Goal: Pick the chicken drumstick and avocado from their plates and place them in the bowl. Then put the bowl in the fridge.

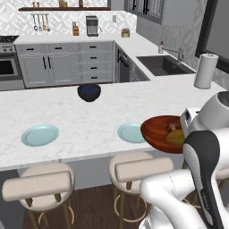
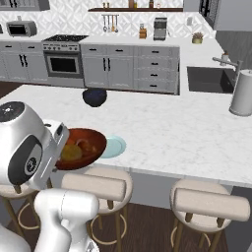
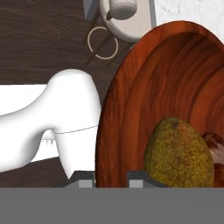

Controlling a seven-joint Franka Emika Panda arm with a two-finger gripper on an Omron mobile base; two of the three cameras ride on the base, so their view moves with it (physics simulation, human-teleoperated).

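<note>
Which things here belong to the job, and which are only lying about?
Job:
- bowl, held at its rim by the shut pincer, above the counter edge
- avocado and chicken drumstick, both inside the bowl
- two plates, both bare

Lying about:
- dark bowl
- paper towel roll
- stools

My pincer's point(image 3: 111, 178) dark grey tips are showing against the glossy reddish-brown bowl point(image 3: 144, 96), whose inside is streaking with wood-like grain. The avocado point(image 3: 179, 154) is looking speckled olive-yellow, and the chicken drumstick point(image 3: 215, 145) beside it brownish. Two plates point(image 1: 40, 134) are showing pale blue on the white, grey-veined marble counter point(image 1: 89, 116). A smaller bowl point(image 1: 89, 91) is gleaming dark blue-black. The stools point(image 1: 42, 185) are appearing beige.
</note>
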